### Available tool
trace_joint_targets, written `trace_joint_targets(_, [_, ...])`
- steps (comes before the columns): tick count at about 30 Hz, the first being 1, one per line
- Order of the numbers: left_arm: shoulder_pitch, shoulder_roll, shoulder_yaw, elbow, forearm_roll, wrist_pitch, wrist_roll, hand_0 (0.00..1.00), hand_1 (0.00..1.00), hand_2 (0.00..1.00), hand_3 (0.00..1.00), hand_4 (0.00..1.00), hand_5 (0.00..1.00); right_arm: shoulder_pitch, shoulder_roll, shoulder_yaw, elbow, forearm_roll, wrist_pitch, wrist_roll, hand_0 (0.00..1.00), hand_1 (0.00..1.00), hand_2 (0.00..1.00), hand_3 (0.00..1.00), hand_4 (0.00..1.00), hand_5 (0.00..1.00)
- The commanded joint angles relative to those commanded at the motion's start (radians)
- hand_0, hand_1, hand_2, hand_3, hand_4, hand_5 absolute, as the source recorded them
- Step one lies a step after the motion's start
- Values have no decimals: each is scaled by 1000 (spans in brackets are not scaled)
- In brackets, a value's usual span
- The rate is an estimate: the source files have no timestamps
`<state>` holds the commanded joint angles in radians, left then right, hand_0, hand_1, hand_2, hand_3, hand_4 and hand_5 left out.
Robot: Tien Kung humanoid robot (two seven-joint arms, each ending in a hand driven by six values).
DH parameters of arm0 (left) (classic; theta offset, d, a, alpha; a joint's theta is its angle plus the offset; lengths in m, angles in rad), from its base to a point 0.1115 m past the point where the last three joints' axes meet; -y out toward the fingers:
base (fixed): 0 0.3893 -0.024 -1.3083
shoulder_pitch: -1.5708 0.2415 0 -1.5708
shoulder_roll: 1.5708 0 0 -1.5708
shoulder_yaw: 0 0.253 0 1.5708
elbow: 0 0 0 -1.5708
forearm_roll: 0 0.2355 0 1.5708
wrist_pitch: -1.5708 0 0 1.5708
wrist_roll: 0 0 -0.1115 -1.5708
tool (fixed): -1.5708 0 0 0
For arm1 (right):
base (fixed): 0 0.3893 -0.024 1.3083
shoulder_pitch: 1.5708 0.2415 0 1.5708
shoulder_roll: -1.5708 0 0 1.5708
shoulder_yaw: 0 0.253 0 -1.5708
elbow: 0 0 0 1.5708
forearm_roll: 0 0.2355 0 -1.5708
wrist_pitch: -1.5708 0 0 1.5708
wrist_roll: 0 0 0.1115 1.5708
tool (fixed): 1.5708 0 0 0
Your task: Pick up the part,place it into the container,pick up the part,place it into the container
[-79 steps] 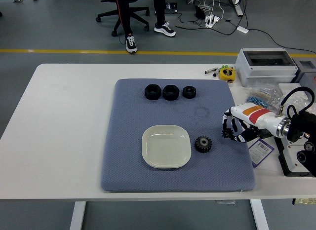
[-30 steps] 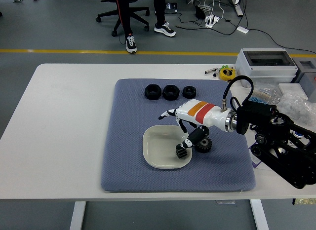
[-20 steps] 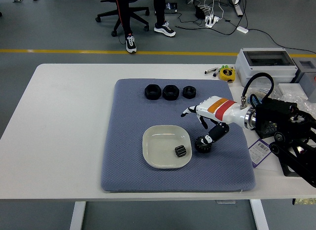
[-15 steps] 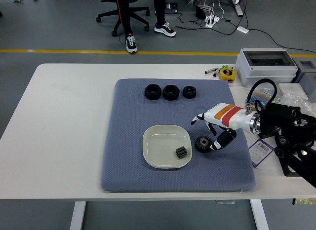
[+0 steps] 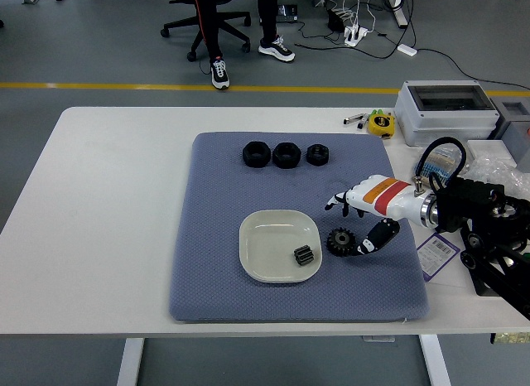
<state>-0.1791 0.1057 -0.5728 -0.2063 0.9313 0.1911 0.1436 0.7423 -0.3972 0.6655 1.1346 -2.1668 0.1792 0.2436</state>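
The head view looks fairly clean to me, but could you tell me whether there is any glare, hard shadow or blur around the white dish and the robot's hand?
Head view: lighting is even and diffuse; the white dish shows only a faint sheen, no blown glare. The right hand and gear cast soft, short shadows on the blue mat. Everything is sharp, no motion blur visible.

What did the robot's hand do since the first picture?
The right hand carried a small gear left, dropped it into the white dish and pulled back right, now open beside the big gear. The big gear and three black nuts stayed put.
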Motion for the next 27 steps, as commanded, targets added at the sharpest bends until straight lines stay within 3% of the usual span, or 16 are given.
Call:
trace_joint_targets(2, [0, 0, -3, 0, 4, -1, 1, 722, 680, 631, 560, 634, 577, -2, 2, -3, -3, 7, -11, -1, 439, 453, 635, 805, 998, 405])
trace_joint_targets(3, [0, 0, -3, 0, 4, -1, 1, 723, 679, 629, 560, 634, 578, -2, 3, -4, -4, 10, -14, -4, 485, 559, 680, 762, 998, 393])
trace_joint_targets(10, [0, -1, -2, 0, 3, -1, 1, 723, 678, 629, 560, 634, 577, -4, 10, -23, -18, 13, 1, -7, 474, 560, 673, 740, 998, 400])
trace_joint_targets(20, [1, -2, -2, -1, 1, -1, 1, 721, 679, 629, 559, 634, 577, 3, 29, -39, -73, 26, -15, -7, 476, 557, 677, 731, 998, 403])
trace_joint_targets(21, [1, -2, -2, -1, 1, -1, 1, 722, 680, 628, 559, 634, 578, 3, 30, -40, -74, 28, -16, -7, 458, 552, 669, 684, 998, 406])
trace_joint_targets(26, [1, -3, -4, -1, 5, -2, 2, 722, 680, 628, 559, 634, 578, 1, 34, -47, -82, 40, -20, -8, 458, 552, 669, 684, 998, 406])
trace_joint_targets(27, [1, -2, -3, -1, 5, -2, 2, 722, 679, 628, 560, 634, 578, 1, 33, -48, -81, 42, -20, -7, 447, 537, 650, 596, 975, 394])
